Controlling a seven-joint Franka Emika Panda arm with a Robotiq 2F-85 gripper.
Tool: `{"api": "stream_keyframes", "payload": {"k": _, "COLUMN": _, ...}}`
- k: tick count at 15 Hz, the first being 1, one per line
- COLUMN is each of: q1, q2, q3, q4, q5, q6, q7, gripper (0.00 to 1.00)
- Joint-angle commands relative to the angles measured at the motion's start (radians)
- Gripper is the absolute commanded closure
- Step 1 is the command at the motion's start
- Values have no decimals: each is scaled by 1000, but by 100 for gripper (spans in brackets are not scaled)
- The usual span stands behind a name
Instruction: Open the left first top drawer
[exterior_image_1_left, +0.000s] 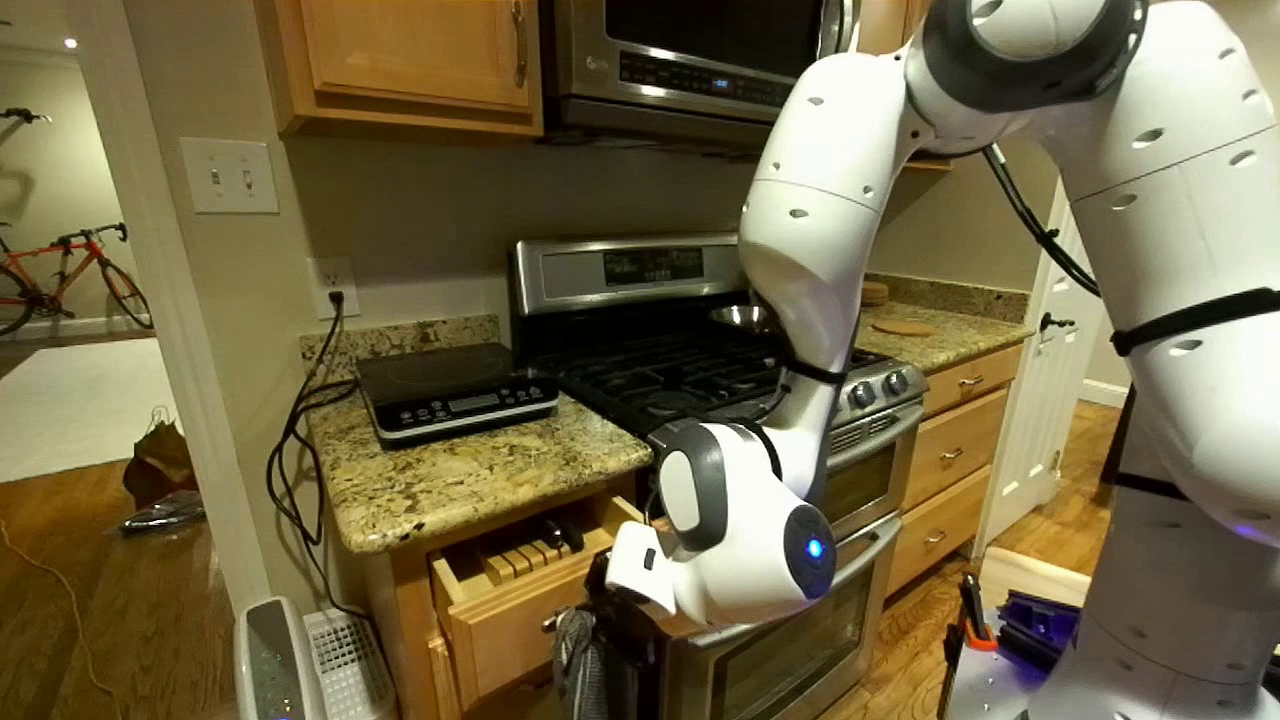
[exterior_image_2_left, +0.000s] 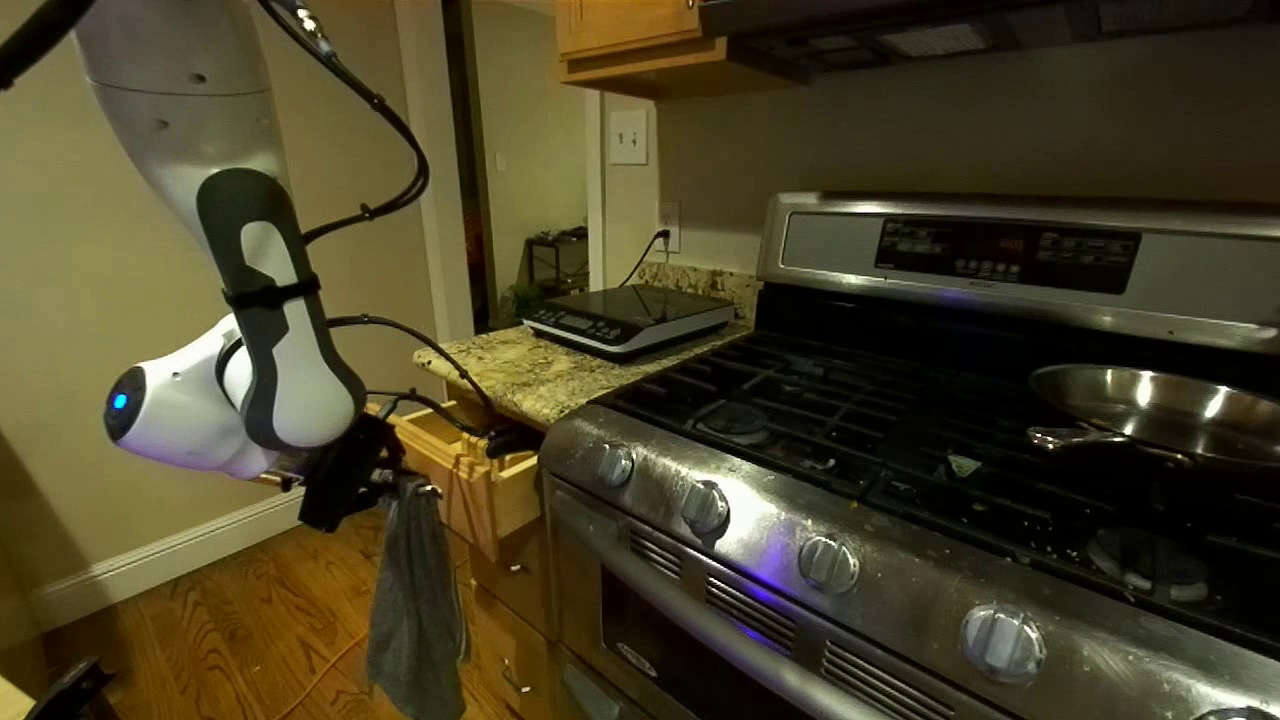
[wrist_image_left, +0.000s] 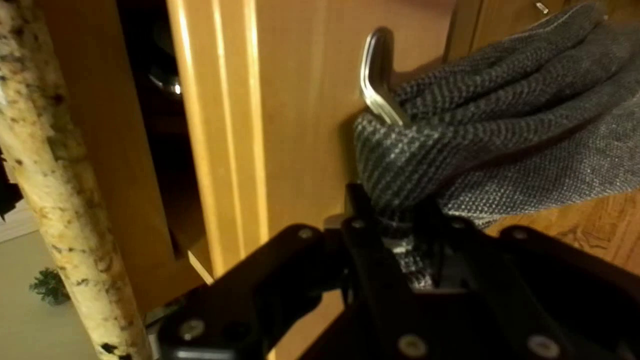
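Left first top drawer (exterior_image_1_left: 515, 630), open; claw (wrist_image_left: 393, 207) clamped on grey towel (wrist_image_left: 480, 150) over handle (wrist_image_left: 378, 65). Risk, we judge: under harder pull, towel may slip, costing grip.

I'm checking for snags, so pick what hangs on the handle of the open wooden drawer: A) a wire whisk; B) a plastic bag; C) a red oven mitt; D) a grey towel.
D: the wrist view shows the grey towel folded over the metal handle on the front of the drawer.
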Motion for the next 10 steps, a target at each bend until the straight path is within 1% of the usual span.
{"api": "stream_keyframes", "payload": {"k": 1, "q1": 16, "q2": -14, "q3": -3, "q4": -20, "q5": 3, "q6": 5, "q7": 10, "gripper": 76}}
{"api": "stream_keyframes", "payload": {"k": 10, "q1": 18, "q2": -23, "q3": 2, "q4": -33, "q5": 3, "q6": 5, "q7": 16, "gripper": 76}}
